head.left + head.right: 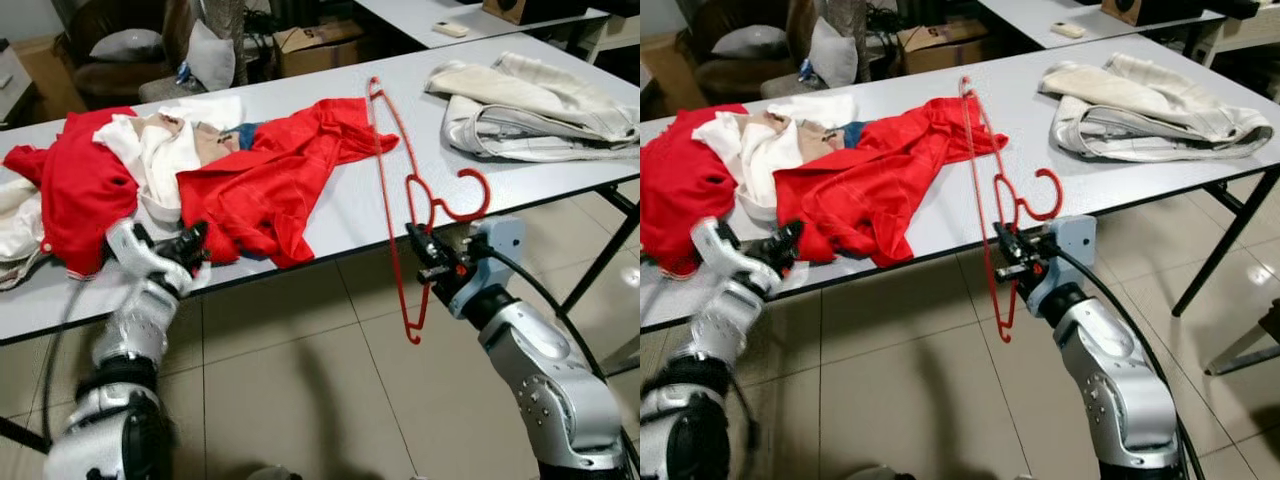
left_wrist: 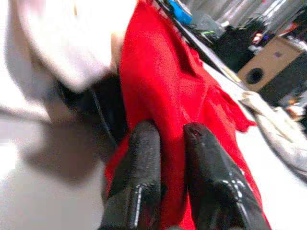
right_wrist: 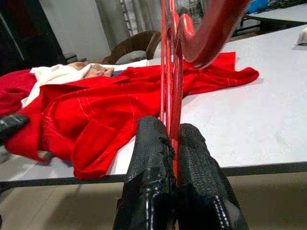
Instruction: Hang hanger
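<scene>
From the head cameras, the right gripper (image 1: 432,258) is clamping the red hanger (image 1: 395,200) near its neck, just below the hook, at the table's (image 1: 560,170) front edge. The hanger is standing tilted, its far end up in the air to the right of the red garment (image 1: 270,185) and its near end hanging past the edge, probably so a shoulder can be fed into the cloth. The left gripper (image 1: 190,245) is sitting at the garment's near hem.

In the left wrist view, the left fingers (image 2: 139,163) are nearly together over red fabric; whether they are pinching it cannot be told.

In the right wrist view, the right fingers (image 3: 148,158) are squeezing the hanger's thin red bars between them.
</scene>
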